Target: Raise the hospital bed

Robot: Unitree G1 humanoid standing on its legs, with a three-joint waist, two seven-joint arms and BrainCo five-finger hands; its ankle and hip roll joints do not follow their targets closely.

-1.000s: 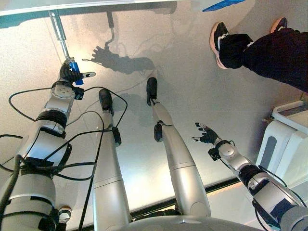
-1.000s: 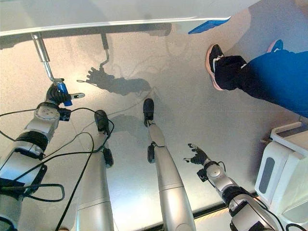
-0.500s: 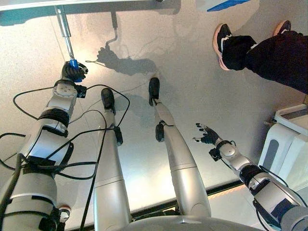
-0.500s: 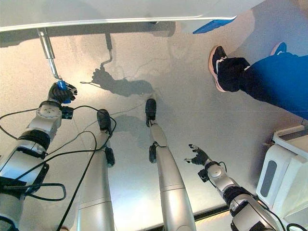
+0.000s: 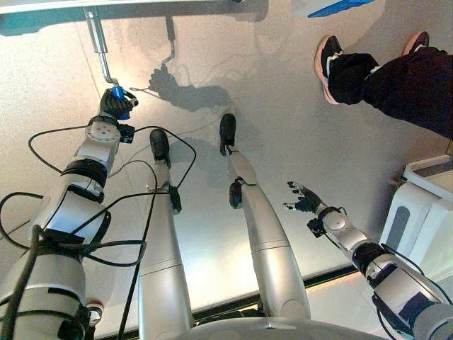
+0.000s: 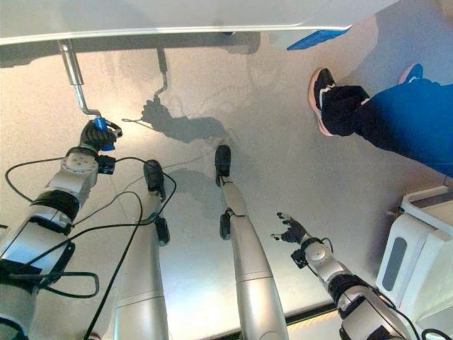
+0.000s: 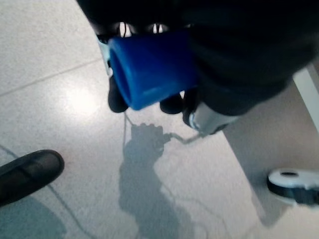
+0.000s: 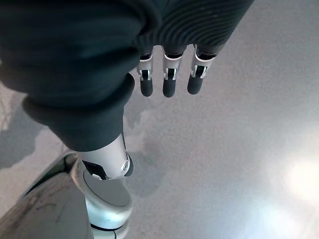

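Both of your hands were in sight, and only one was working. The dark-tipped fingers [image 7: 117,97] of your left hand [image 5: 113,106] were curled tight round the blue grip [image 7: 149,67] of the crank handle [image 6: 79,88], the blue end poking out past them in the wrist view. That grip sat at the free end of a bent silver rod, which ran up from your hand, turned at an elbow and climbed as a straight shaft to the underside of the hospital bed [image 6: 177,18], whose pale edge ran across the far side of the scene. Your left arm was stretched forward toward the bed, with the hand held above the speckled grey floor [image 5: 262,106]. Your right hand [image 5: 303,199] hung low on your right, well apart from the crank, its fingers [image 8: 167,82] straight and loosely spread with nothing in them. Beyond it, on your far right, a person's legs in dark trousers and black shoes [image 5: 327,64] stood on the floor, and a white cart [image 5: 417,212] stood near your right arm. A blue corner [image 6: 315,37] jutted out from under the bed's edge.
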